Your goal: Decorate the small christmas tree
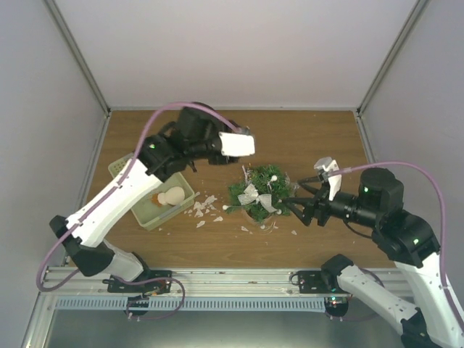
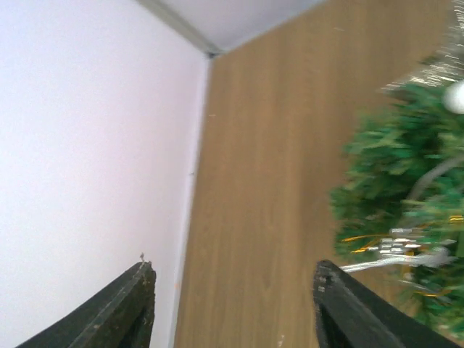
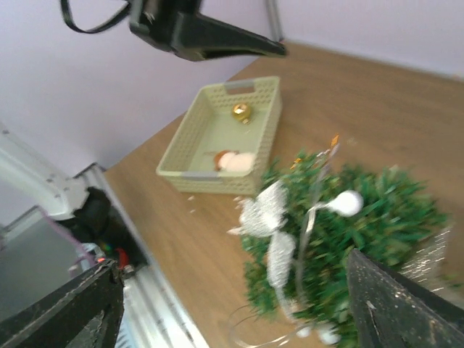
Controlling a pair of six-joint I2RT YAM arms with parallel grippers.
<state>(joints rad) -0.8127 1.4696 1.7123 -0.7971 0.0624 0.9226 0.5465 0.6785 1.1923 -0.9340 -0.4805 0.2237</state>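
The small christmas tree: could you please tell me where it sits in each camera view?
Top external: small christmas tree near the picture's centre.
Left wrist: right edge, blurred.
Right wrist: lower right of centre.
Shared landmark: the wooden table beneath it.

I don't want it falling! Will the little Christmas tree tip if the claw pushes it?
It might tip: the small christmas tree looks bushy and top-heavy. Its branches would probably bend, not snap. The silver bow looks floppy and could slip off.
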